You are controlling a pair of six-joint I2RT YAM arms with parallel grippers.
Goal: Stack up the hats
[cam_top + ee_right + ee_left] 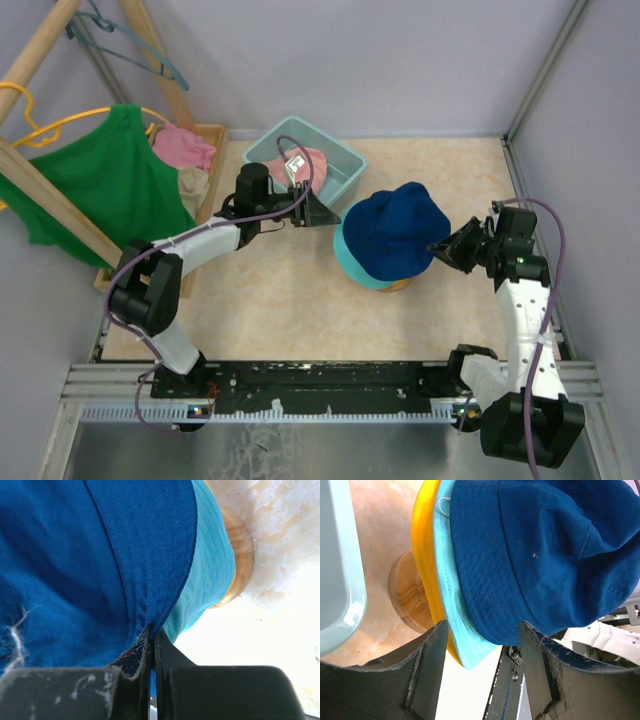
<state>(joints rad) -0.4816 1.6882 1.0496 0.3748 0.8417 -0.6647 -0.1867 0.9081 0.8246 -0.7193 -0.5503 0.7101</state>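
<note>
**Stack, centre of table.** Three hats sit one over another on a wooden stand point(407, 595).
- Yellow hat point(422, 545): lowest, only its brim edge showing.
- Teal hat point(352, 265): in the middle, with its brim sticking out on the left and near side.
- Navy hat point(395, 230): on top, covering most of the other two. Its crown is rumpled and it sits a little askew.

**Pink hat point(305, 165).** Lies in the bin point(345, 160) at the back, apart from the stack and held by nothing.

**Right gripper point(151, 645).** Fingers are pressed together on the navy brim at the stack's right edge, with the cloth pinched between them.

**Left gripper point(328, 213).** Jaws are spread and hold nothing. It hangs between the bin and the stack, pointing at the stack's left brims.

**Progress.** Three of the four hats are stacked. The navy one looks placed but not yet let go, and it may need a tug to sit square. What I judge is left:
- free the navy brim;
- fetch the pink hat from the bin;
- set it on top.

The left arm is nearest the bin.

**Also present.** A green tank top point(95, 185) hangs on the rack at left.
</note>
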